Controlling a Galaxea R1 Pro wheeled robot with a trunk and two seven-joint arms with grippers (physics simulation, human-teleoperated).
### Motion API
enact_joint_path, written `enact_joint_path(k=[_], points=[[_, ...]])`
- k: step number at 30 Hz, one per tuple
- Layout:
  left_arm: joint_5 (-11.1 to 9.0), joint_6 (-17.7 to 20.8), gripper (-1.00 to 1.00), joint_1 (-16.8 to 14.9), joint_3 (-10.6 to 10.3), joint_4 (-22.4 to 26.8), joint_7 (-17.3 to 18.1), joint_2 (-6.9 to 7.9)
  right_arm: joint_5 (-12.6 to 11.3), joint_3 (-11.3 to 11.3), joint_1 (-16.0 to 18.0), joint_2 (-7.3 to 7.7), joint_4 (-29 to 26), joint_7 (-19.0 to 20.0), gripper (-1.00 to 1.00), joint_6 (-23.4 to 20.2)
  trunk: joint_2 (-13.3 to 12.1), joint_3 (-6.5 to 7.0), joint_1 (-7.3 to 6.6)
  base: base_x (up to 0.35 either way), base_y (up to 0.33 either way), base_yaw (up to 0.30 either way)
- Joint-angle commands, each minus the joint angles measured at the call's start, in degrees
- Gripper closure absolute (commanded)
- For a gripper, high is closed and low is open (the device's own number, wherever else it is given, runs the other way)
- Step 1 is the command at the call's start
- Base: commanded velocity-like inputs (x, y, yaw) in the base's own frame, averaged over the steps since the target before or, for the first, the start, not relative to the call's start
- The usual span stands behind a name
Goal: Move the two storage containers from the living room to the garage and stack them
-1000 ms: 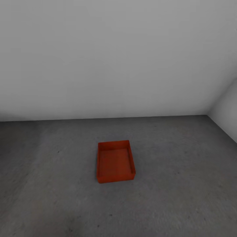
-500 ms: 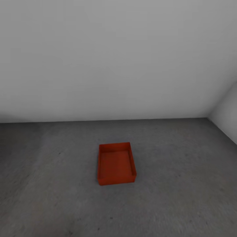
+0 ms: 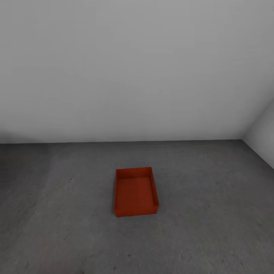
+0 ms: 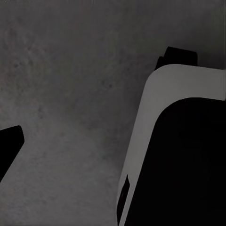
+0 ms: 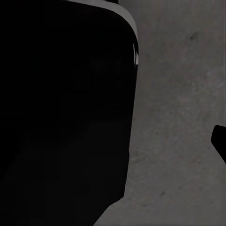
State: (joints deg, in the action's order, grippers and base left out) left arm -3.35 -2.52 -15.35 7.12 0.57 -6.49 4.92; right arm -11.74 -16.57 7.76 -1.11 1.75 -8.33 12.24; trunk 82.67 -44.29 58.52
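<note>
Closest to you, in the left wrist view, a big black and white part of the robot's body [image 4: 179,150] covers the lower right of the picture. Past it lies the rough dark grey floor [image 4: 70,94]. A small black tip [image 4: 8,143] pokes in at the left edge. It may be a finger of the left pincer, but you cannot tell if that pincer is spread or pressed together.

In the right wrist view, a large black robot part [image 5: 61,108] takes up the left side of the picture. The grey floor [image 5: 174,117] shows on the right side. A little black bit [image 5: 220,141] sits at the right edge. You cannot tell how the right pincer stands either.

In the head view, the grey floor [image 3: 57,228] fills the bottom of the picture. One red-orange storage container [image 3: 135,191] rests on it, a bit below the middle. It is open on top, with nothing inside. It stands alone, well apart from the walls.

Farther back, a plain white wall [image 3: 133,68] fills the top half. A second white wall [image 3: 262,137] meets it at the right edge, making a corner.
</note>
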Motion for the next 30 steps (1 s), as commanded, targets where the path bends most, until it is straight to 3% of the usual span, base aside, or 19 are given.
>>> enact_joint_path(k=[1,30], points=[[-0.4,-0.2,-1.0,0.0,0.2,-0.1,0.0,0.0,-0.5,-0.5,0.1,-0.04,0.2,-0.1,-1.0,0.4,0.0,0.06,0.0,0.0,0.0,0.007],[-0.4,-0.2,-1.0,0.0,0.2,-0.1,0.0,0.0,-0.5,-0.5,0.1,-0.04,0.2,0.1,-1.0,0.5,0.0,2.76,0.0,0.0,0.0,0.001]])
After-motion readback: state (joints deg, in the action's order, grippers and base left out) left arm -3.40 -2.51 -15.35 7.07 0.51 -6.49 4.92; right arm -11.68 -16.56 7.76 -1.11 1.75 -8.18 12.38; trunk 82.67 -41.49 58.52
